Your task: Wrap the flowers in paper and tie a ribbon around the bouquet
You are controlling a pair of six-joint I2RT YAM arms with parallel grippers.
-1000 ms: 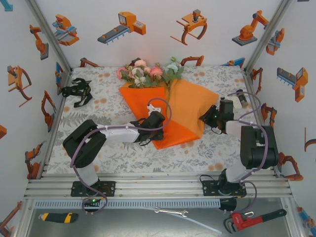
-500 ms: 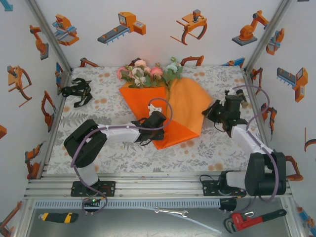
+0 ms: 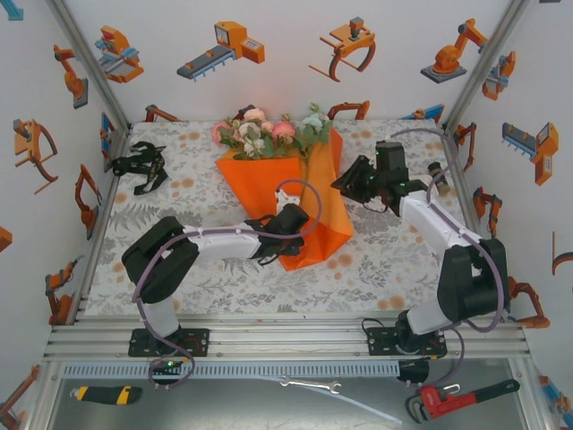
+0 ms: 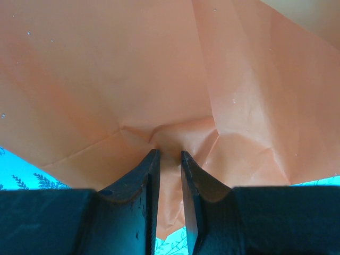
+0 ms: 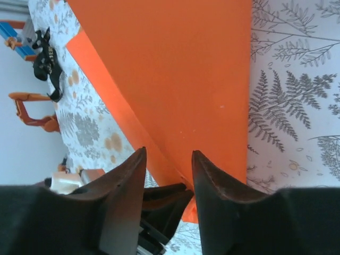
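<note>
Floral tablecloth [image 3: 403,260] covered the bench, and at its far middle I saw the paper [image 3: 260,179] folded round the flowers [image 3: 269,133], blooms at the far end. My left gripper [image 4: 169,154] was pinched onto a crease near the paper's near tip. The right gripper [image 5: 168,153] hung beside the paper's right edge, jaws apart (gripping nothing), and the ribbon [image 3: 139,166] lay heaped far left.

The work surface is a rectangular table [image 3: 394,269] covered by a pale cloth [image 5: 297,106] printed with grey ferns and flowers. A folded sheet of thin bright orange paper [image 3: 269,179] is laid near the centre. A bunch of pink, white and cream flowers with green leaves [image 3: 269,133] is laid at its far end. A tangled narrow black ribbon [image 3: 139,166] is laid at the far left.
</note>
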